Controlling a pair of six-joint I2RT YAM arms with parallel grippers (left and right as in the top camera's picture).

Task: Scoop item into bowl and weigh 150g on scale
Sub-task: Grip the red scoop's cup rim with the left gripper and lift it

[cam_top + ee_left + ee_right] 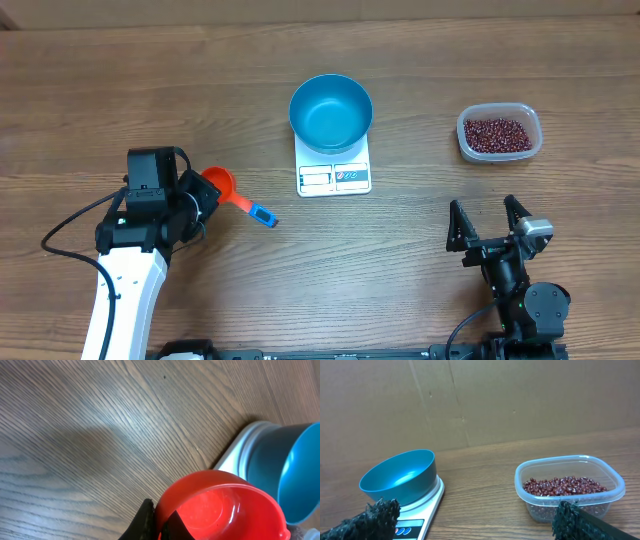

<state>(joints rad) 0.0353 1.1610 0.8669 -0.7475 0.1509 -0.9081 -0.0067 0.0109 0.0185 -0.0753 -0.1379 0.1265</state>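
Currently the left pincer [207, 192] is clamped on the rim of the orange scoop [220, 184]; the cup is empty and the handle points away. The right pincer [484, 206] gapes wide, holding nothing. The beans [497, 131] lie in the clear tub [461, 130], far right. The blue bowl [331, 112] sits empty on the scale [334, 179]. Likely step: carry the scoop to the tub. Best route is the bare counter [380, 250] in front of the scale, clear of the bowl and the right arm. Dip shallow, lift level.

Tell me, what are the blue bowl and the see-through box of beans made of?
The bowl looks like smooth glossy plastic, going by its soft sheen, though coated metal is possible. The tub is clear plastic: the beans show through its wall.
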